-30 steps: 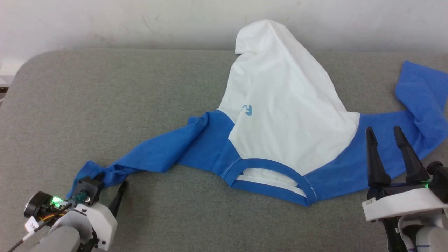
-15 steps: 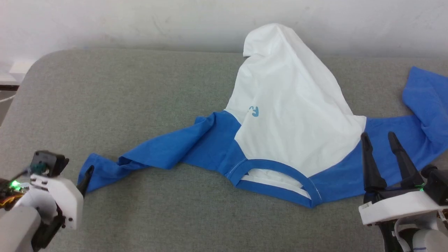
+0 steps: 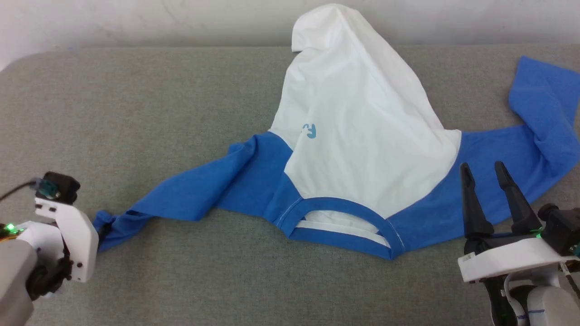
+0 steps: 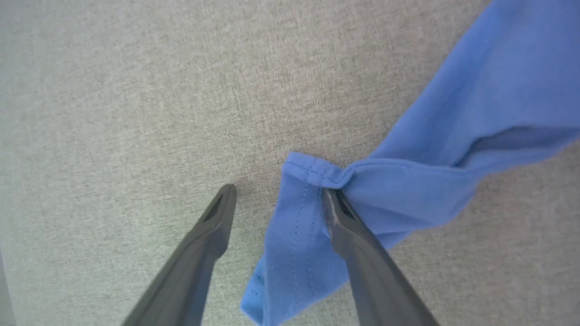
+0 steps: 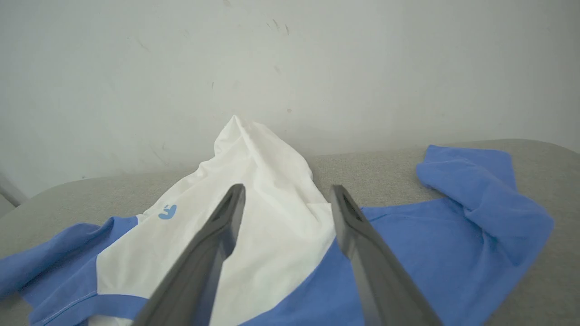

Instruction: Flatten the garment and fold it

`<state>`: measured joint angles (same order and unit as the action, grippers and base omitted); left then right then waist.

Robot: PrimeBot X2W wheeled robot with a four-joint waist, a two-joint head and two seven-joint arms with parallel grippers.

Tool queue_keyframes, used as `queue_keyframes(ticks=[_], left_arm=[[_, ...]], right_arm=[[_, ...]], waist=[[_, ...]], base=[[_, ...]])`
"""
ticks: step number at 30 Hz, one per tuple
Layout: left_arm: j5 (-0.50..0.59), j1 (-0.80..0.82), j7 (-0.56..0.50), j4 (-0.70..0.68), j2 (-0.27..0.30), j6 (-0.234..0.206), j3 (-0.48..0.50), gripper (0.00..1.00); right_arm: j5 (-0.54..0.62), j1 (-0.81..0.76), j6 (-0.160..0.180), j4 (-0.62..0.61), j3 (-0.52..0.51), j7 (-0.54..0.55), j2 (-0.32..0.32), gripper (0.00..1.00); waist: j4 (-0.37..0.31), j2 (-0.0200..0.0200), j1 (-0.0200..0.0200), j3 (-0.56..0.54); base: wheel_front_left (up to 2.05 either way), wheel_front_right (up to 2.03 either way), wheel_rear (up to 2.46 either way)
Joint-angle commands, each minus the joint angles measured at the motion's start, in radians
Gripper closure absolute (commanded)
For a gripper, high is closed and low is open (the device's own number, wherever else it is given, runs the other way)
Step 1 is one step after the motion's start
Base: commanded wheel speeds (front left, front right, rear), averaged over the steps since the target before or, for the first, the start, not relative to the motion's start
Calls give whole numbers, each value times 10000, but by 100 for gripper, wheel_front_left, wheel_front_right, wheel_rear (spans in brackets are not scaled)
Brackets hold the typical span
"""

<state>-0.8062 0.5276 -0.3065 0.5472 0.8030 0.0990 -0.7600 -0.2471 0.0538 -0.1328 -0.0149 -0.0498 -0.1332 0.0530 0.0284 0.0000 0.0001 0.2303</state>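
Cloth, soft and creased: in the head view the shirt [image 3: 362, 136] lies mid-frame on a grey, felt-like table [image 3: 136, 113]. Its white body is gathered into a peak at top centre. Blue sleeves run out to the lower left and to the right edge, where the right one folds back and is cut off by the frame. The blue neckband [image 3: 340, 222] gapes at lower centre. A small blue mark on the white is too small to read. At lower left the left gripper [image 3: 102, 226] sits right at the cuff [image 3: 106, 222], its fingers nearly hidden behind its white housing. At lower right the right gripper [image 3: 480, 165] has its fingers spread wide over the right sleeve; they do not touch it.

In the left wrist view the left gripper [image 4: 278, 190] stands wide. The stitched cuff lies crumpled between the fingers, against the right-hand one, not pinched.

In the right wrist view the right gripper [image 5: 287, 188] is wide and holds nothing. The shirt lies beyond it, its peak at centre before a scuffed pale wall [image 5: 136, 68].
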Motion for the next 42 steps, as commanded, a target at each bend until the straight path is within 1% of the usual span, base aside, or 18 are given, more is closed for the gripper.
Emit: queue_keyframes(ticks=[1, 4, 5, 6, 7, 9, 12, 15, 18, 19, 21, 26, 28, 29, 31, 35, 39, 42], left_arm=[[-402, -195, -496, -18, -122, 216, -334, 0], [-1000, -349, -1163, -414, 42, 300, -716, 0], [-1273, -410, -1350, -642, 108, 306, -853, 25], [-1490, -433, -1427, -936, 192, 309, -992, 60], [-1695, -437, -1398, -1202, 286, 310, -1078, 100], [-1960, -391, -1176, -1548, 469, 312, -1158, 100], [-1956, -200, -542, -1769, 675, 313, -1216, 100], [-1633, 92, 340, -1717, 793, 314, -1178, 100], [-1217, 462, 1370, -1445, 772, 294, -939, 100], [-1217, 462, 1370, -1445, 772, 294, -939, 100], [-778, 771, 2189, -1304, 756, 130, -746, 100], [540, 1443, 4551, -1261, 663, -541, -374, 100], [1004, 1428, 5187, -1383, 630, -697, -409, 100], [1209, 1314, 5355, -1488, 612, -732, -475, 100], [1667, 887, 5532, -1770, 611, -663, -791, 100], [2322, -267, 5629, -2140, 655, -279, -1703, 100], [2517, -1097, 5538, -2205, 739, 119, -2692, 100], [2536, -1328, 5282, -2146, 843, 253, -3333, 100]], right_arm=[[-44, 144, 21, 48, 15, -73, -28, 0], [-72, 181, 21, 156, -13, -125, -28, 0], [-76, 192, 21, 198, -26, -143, -28, 0], [-78, 204, 21, 244, -43, -162, -28, 0], [-81, 217, 21, 292, -55, -185, -28, 0], [-80, 234, 21, 398, -75, -221, -28, 0], [-67, 241, 21, 574, -103, -229, -28, 0], [-55, 253, 21, 675, -153, -224, -28, 0], [-36, 215, 21, 743, -215, -212, -28, 0], [-36, 215, 21, 743, -215, -212, -28, 0], [-42, 165, 21, 765, -251, -193, -28, 0], [-40, 34, 21, 745, -337, -132, -28, 0], [-53, -10, 21, 724, -334, -110, -28, 0], [-66, -31, 21, 712, -334, -106, -28, 0], [-102, -71, 21, 692, -338, -109, -28, 0], [-151, -144, 21, 690, -338, -122, -28, 0], [-161, -174, 21, 726, -375, -123, -28, 0], [-197, -151, 21, 780, -362, -99, -28, 0]], waist=[[-180, 0, -1, 216], [-247, 0, -1, 323], [-253, 0, -1, 347], [-255, 0, -1, 367], [-249, 0, -1, 375], [-220, 0, -1, 336], [-157, 0, -1, 144], [-88, 0, -1, -126], [-13, 0, -1, -427], [-13, 0, -1, -427], [37, 0, -1, -598], [194, 0, -1, -883], [230, 0, -1, -963], [246, 0, -1, -991], [278, 0, -1, -1021], [359, 0, -1, -1015], [443, 0, -1, -1035], [507, 0, -1, -1065]], base=[[0, 0, 0], [0, 0, 0], [0, 0, 0], [0, 0, 0], [0, 0, 0], [0, 0, 0], [0, 0, 0], [0, 0, 0], [0, 0, 0], [0, 0, 0], [0, 0, 0], [0, 0, 0], [0, 0, 0], [0, 0, 0], [0, 0, 0], [0, 0, 0], [0, 0, 0], [0, 0, 0]])
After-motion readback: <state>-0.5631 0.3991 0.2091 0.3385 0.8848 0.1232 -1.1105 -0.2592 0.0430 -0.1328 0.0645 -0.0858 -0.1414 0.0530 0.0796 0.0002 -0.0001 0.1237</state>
